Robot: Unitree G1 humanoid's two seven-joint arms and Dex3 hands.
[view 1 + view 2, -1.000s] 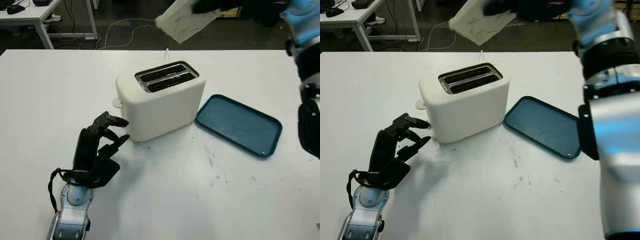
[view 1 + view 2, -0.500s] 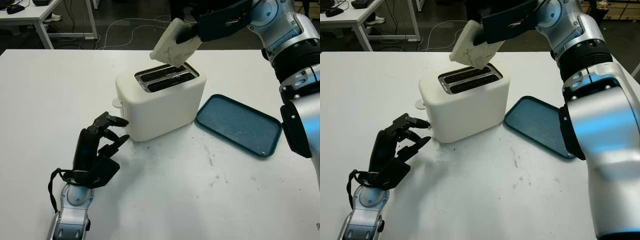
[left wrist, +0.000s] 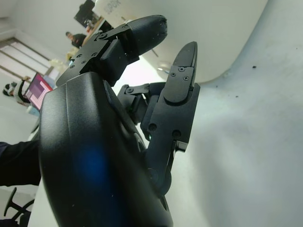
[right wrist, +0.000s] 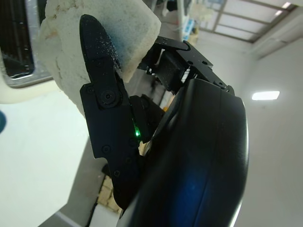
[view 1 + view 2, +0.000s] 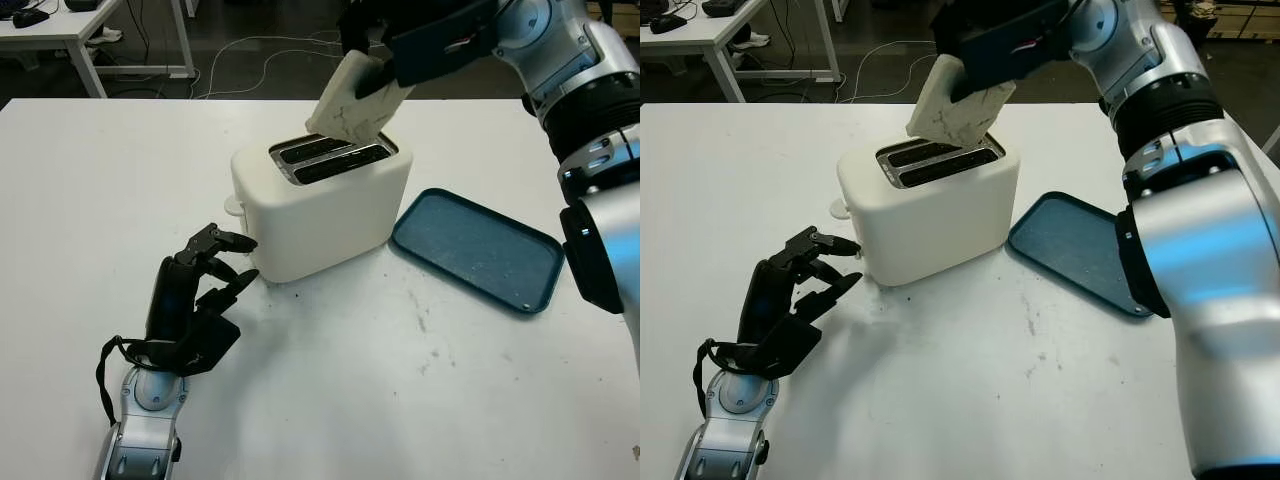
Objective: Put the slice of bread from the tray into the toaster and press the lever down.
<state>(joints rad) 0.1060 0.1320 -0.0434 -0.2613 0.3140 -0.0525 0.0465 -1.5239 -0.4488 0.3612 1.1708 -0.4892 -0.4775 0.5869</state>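
My right hand [image 5: 385, 55] is shut on the slice of bread [image 5: 345, 100], a pale slice held tilted with its lower corner at the rear slot of the white toaster [image 5: 320, 205]. In the right wrist view a black finger [image 4: 102, 90] presses across the bread [image 4: 128, 28] above the slot. The toaster's small lever [image 5: 232, 206] sticks out on its left end. My left hand [image 5: 205, 290] hovers above the table just left of the toaster's front corner, its fingers curled and holding nothing. The blue tray [image 5: 477, 250] lies bare to the right of the toaster.
The white table [image 5: 90, 190] stretches wide on the left and in front. A white cable [image 5: 240, 60] runs across the dark floor behind the table, beside another white desk [image 5: 60, 30].
My right hand has brought the bread down from high above to the toaster's rear slot and turned it more upright. The left hand has stayed still.
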